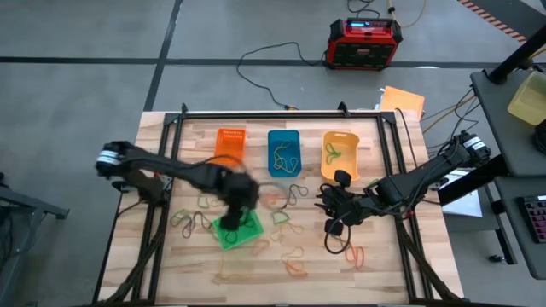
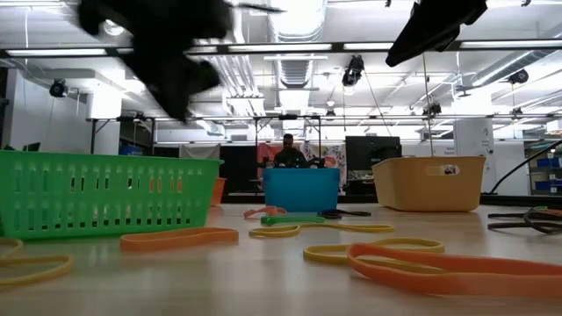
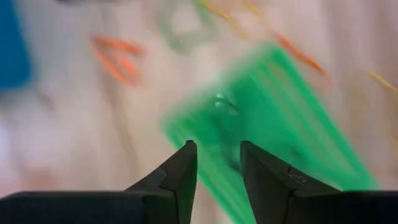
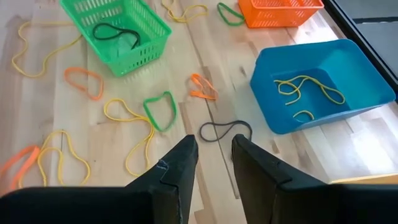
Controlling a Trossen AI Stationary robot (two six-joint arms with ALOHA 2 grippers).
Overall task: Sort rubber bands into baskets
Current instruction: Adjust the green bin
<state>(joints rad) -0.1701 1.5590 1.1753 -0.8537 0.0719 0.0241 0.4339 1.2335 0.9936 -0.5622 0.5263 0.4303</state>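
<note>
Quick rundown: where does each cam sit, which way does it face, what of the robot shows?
High: overhead, tilted steeply down; both arms, table.
Low: tabletop height, facing the room; arms enter from above.
Left wrist: looks past the left claw at the green basket.
Right wrist: looks past the right claw at the blue basket and a dark band.
Shared: all four show the green basket.

A red-and-black box (image 1: pixel 365 43) sits on the grey floor beyond the table (image 1: pixel 196 277), with a black cable (image 1: pixel 269 53) curling away from it. An orange sheet (image 1: pixel 403 101) lies by the table's far right corner, near a dark desk (image 1: pixel 505 94) carrying a yellow bin (image 1: pixel 529 98). Across the room, a person (image 2: pixel 287 151) sits among monitors (image 2: pixel 365 155) under bright ceiling lights (image 2: pixel 299 17).
</note>
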